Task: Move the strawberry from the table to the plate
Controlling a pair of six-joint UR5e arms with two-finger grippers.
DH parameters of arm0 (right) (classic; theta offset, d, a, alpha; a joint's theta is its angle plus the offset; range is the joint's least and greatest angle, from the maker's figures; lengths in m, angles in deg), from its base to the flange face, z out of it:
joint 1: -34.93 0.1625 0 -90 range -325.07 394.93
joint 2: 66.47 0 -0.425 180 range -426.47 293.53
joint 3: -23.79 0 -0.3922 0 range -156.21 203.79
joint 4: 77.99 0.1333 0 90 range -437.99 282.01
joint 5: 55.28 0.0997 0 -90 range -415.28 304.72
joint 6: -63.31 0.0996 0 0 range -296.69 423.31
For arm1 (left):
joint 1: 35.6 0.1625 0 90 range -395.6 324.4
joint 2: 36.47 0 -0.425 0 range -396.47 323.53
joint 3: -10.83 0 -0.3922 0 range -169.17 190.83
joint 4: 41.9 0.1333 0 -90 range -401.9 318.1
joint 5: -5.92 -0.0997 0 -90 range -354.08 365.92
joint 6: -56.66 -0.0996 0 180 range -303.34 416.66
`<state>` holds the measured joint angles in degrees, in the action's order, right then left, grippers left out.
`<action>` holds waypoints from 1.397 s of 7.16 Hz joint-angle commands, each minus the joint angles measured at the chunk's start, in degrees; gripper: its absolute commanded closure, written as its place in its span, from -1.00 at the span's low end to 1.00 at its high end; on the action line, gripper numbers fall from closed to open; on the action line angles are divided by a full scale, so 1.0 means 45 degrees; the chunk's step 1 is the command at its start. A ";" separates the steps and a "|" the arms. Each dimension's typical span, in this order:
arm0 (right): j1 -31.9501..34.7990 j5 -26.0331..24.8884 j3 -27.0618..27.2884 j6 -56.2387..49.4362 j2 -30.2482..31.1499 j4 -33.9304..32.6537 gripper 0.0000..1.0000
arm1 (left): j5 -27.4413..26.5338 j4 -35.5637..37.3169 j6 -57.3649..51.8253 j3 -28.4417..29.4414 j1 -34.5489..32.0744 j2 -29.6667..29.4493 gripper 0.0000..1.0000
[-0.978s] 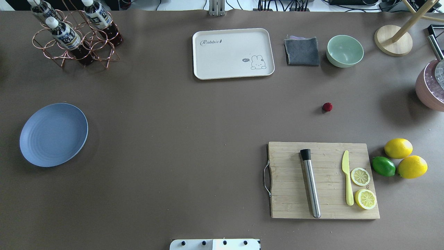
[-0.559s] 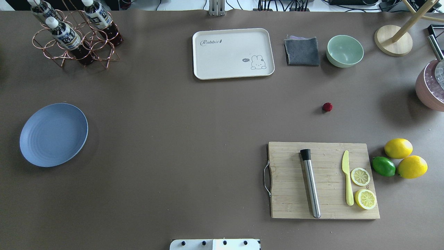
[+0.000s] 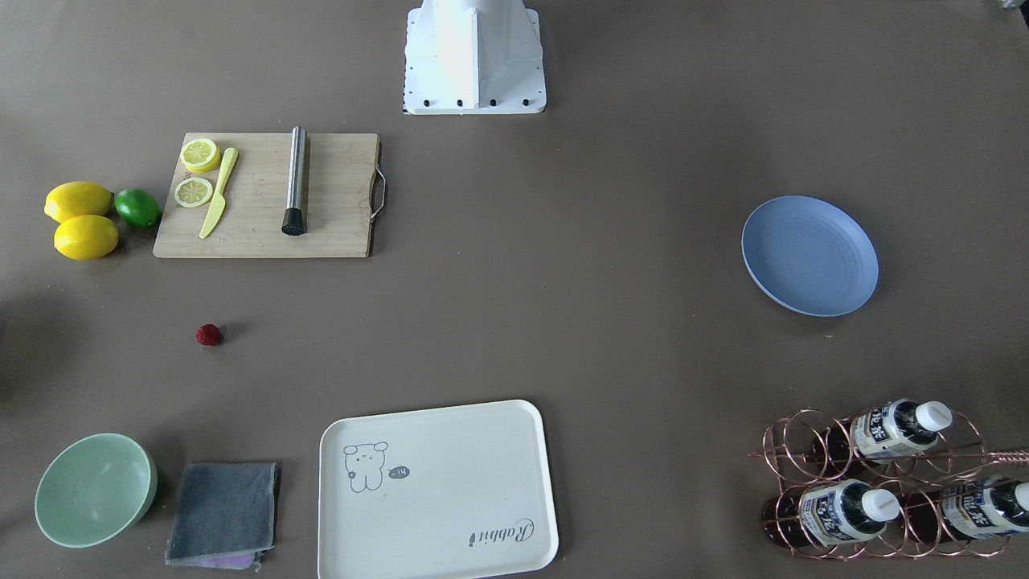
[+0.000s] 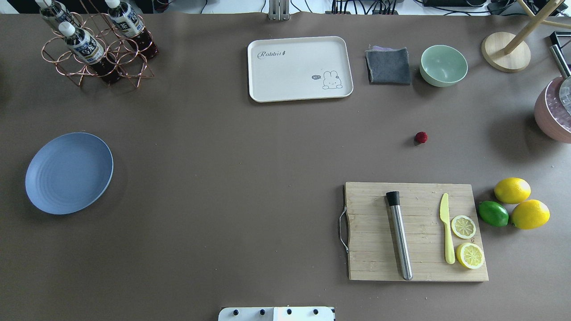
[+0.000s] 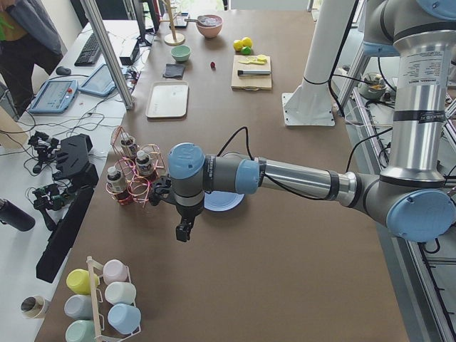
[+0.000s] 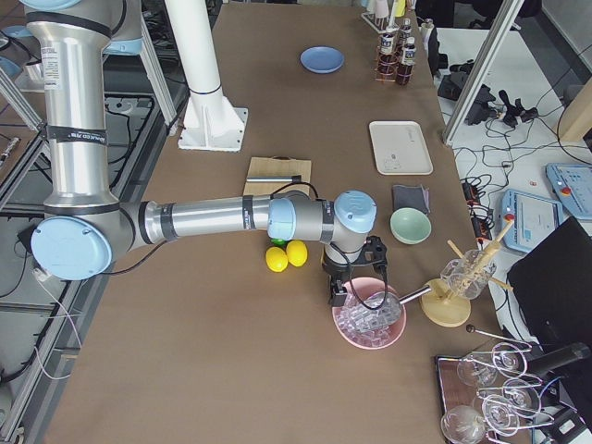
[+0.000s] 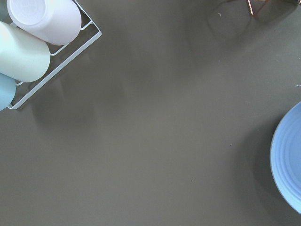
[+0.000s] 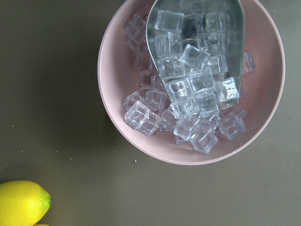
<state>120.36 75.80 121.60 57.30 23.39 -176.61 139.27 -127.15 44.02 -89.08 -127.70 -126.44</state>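
Note:
The strawberry (image 4: 421,137) (image 3: 209,334), small and dark red, lies alone on the brown table (image 4: 245,156), right of centre in the overhead view. The light blue plate (image 4: 69,173) (image 3: 809,255) (image 7: 288,165) sits far off at the left side with nothing on it. Both arms are outside the overhead and front views. My left gripper (image 5: 184,231) hangs over bare table just beyond the plate, which is partly hidden behind the arm. My right gripper (image 6: 338,296) hovers at the rim of a pink bowl of ice. I cannot tell whether either is open or shut.
A cutting board (image 4: 415,232) with a muddler, yellow knife and lemon slices lies near the strawberry. Lemons and a lime (image 4: 493,213) sit beside it. A white tray (image 4: 299,68), grey cloth (image 4: 388,66), mint bowl (image 4: 443,65) and bottle rack (image 4: 96,44) line the far edge. The ice bowl (image 8: 190,84) is at the right end.

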 commanded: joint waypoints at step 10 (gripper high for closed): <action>0.0000 0.0224 0.0257 0.0124 0.0011 0.0000 -1.00 | 0.0056 0.0078 0.0035 -0.0570 -0.0392 0.0033 -0.95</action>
<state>120.36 76.02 122.93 57.82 23.31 -176.61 139.60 -126.75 44.08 -91.41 -129.52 -126.22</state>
